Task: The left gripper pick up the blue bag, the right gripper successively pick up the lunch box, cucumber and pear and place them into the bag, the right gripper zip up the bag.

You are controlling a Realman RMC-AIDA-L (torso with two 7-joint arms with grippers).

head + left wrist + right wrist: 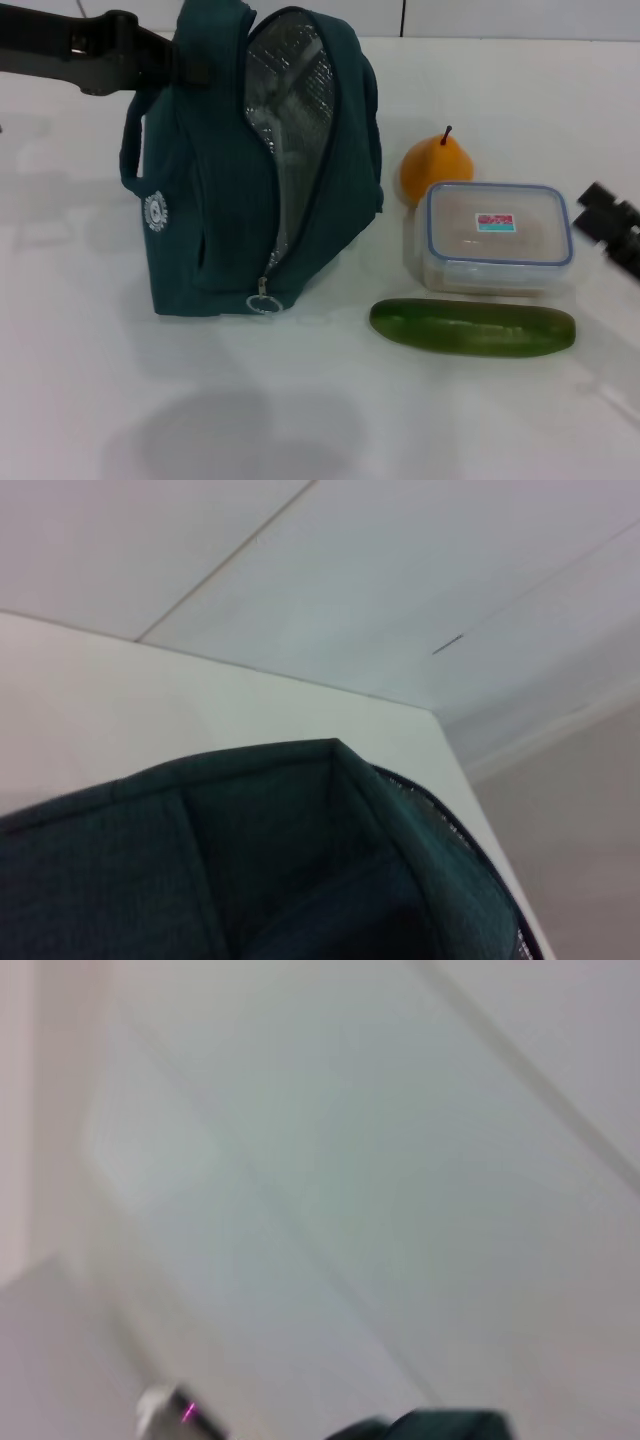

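Three items right of blue bag (230, 200); left pincer (175, 60) grips bag top; right pincer (612, 225) open.

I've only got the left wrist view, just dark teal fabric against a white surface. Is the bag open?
Observer: Yes. In the head view the bag stands unzipped, with its foil lining showing.
Operator: Where's the left gripper?
Observer: The left gripper is at the bag's top, by a handle.
Operator: Anything packed yet?
Observer: No. The lunch box, pear and cucumber all sit on the table on the bag's right, with the right gripper beyond the box, not touching it.
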